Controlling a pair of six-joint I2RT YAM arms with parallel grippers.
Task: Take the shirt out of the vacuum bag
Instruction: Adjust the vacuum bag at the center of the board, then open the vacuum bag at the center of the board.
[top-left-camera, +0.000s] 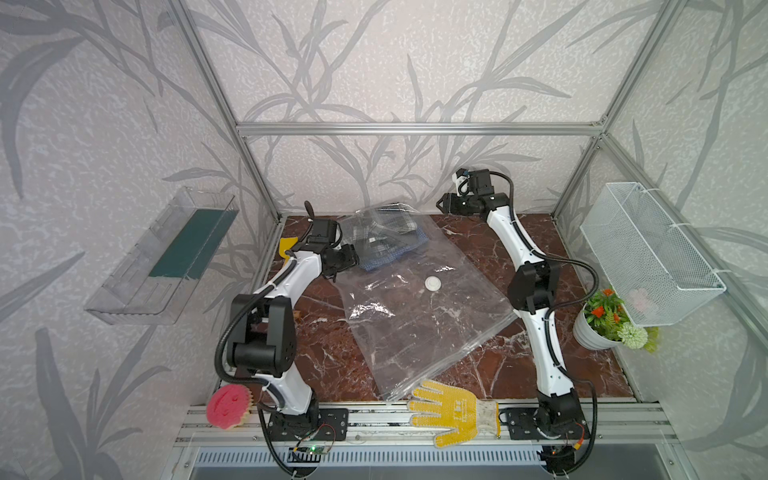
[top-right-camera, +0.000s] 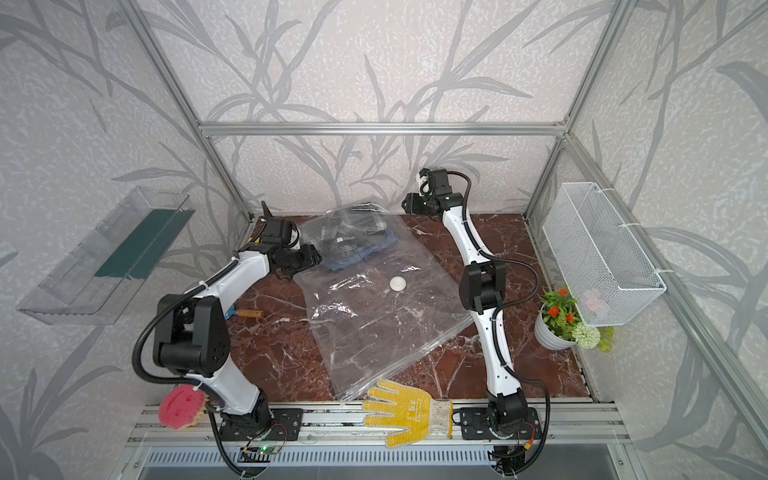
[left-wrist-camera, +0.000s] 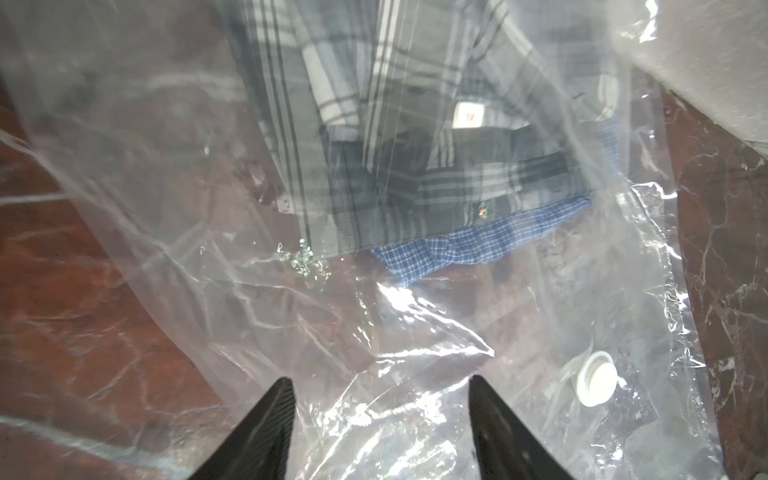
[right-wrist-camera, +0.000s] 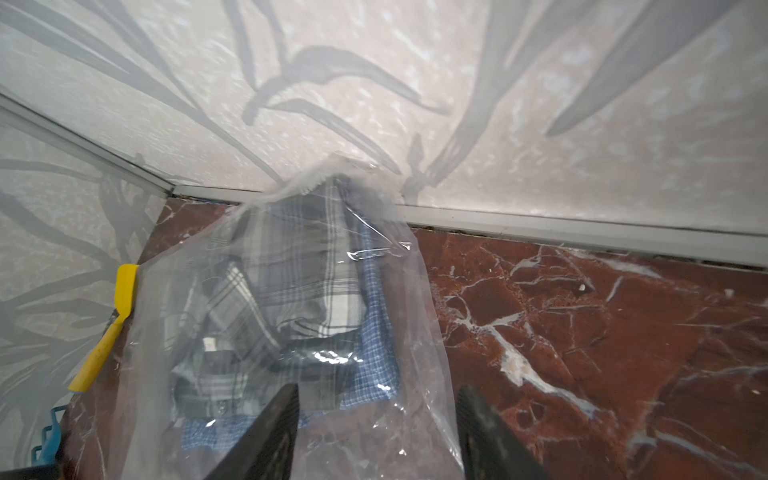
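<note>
The clear vacuum bag (top-left-camera: 415, 332) (top-right-camera: 374, 332) lies flat across the marble table, its round white valve (top-left-camera: 433, 284) (left-wrist-camera: 596, 378) facing up. The grey plaid shirt (top-left-camera: 382, 239) (top-right-camera: 353, 241) (left-wrist-camera: 415, 166) (right-wrist-camera: 291, 291), over blue checked fabric, sits inside the bag's far end, where the plastic bulges up. My left gripper (top-left-camera: 347, 259) (left-wrist-camera: 380, 382) is open at the bag's left edge beside the shirt, with the fabric showing through crinkled plastic beyond its fingers. My right gripper (top-left-camera: 441, 204) (right-wrist-camera: 376, 390) hangs open above the bag's far right corner, holding nothing.
A yellow spatula (top-left-camera: 286, 245) (right-wrist-camera: 112, 328) lies at the far left corner. A yellow glove (top-left-camera: 449, 411) and a pink sponge (top-left-camera: 228, 405) rest on the front rail. A flower pot (top-left-camera: 602, 324) stands at right under a white wire basket (top-left-camera: 648, 253). A clear shelf (top-left-camera: 166, 257) hangs on the left wall.
</note>
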